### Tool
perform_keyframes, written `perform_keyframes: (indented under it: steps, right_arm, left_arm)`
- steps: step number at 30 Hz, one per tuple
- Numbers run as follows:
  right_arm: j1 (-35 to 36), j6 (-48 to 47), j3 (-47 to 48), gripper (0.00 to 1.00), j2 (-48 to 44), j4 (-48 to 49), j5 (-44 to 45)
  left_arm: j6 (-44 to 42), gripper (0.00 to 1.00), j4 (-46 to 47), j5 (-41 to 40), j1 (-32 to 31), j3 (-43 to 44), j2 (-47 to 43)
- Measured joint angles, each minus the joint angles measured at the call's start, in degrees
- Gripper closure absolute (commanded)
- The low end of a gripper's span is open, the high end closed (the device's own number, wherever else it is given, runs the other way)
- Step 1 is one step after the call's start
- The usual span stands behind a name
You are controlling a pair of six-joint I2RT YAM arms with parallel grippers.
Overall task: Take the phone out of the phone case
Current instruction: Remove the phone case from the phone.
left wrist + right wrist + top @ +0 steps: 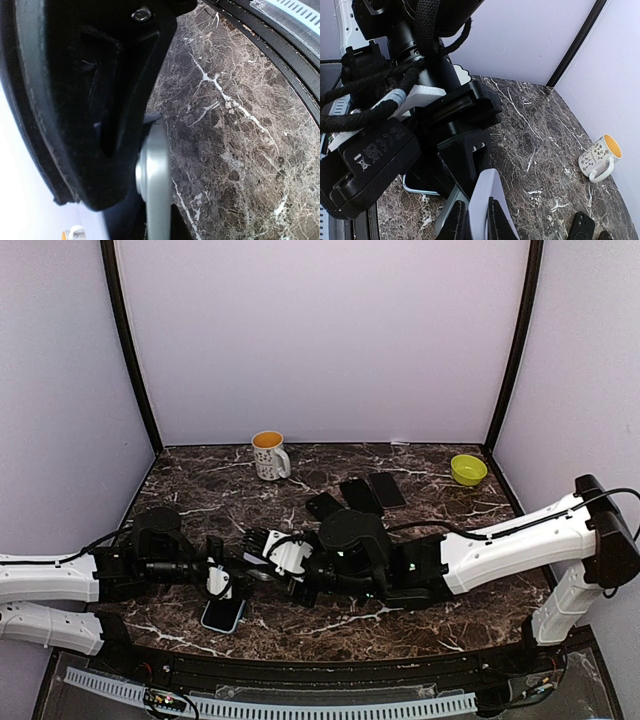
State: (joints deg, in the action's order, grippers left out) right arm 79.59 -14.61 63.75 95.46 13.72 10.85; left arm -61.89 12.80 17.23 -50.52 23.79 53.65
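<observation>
My right gripper is shut on the edge of the pale lavender phone case, which stands on edge above the table. Beside the case, the silver-edged phone is clamped in the black fingers of my left gripper. In the left wrist view that silver edge runs along one black finger. Seen from the top, the two grippers meet near the table's front left, with the right gripper just right of the left.
A dark phone with a light-blue rim lies flat under the grippers. A white mug stands at the back. Three dark flat slabs lie mid-table, and a yellow-green bowl sits back right.
</observation>
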Motion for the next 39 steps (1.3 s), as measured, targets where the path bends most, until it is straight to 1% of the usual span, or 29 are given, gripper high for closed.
perform_keyframes:
  steps: [14, 21, 27, 33, 39]
  right_arm:
    - [0.2, -0.1, -1.6, 1.00, -1.4, 1.8, 1.0]
    - [-0.6, 0.2, -4.7, 1.00, -3.8, 0.7, 3.4]
    - [-5.1, 1.2, -9.2, 1.00, -8.5, -5.1, 6.0]
    - [-10.5, 4.6, -14.0, 1.00, -16.9, -10.5, 11.1]
    - [-16.4, 10.8, -15.9, 1.00, -25.4, -10.6, 17.4]
  left_arm:
    - [2.3, 1.00, 1.3, -0.6, -0.1, -0.1, -1.0]
    - [2.6, 1.00, 1.4, -0.6, -0.1, -0.4, -1.8]
    - [3.1, 1.00, 2.6, -0.7, -0.1, -0.4, -3.4]
    - [3.0, 1.00, 6.7, -1.7, 0.3, -0.4, -4.4]
    - [3.0, 1.00, 9.0, -1.9, 0.5, -0.4, -4.7]
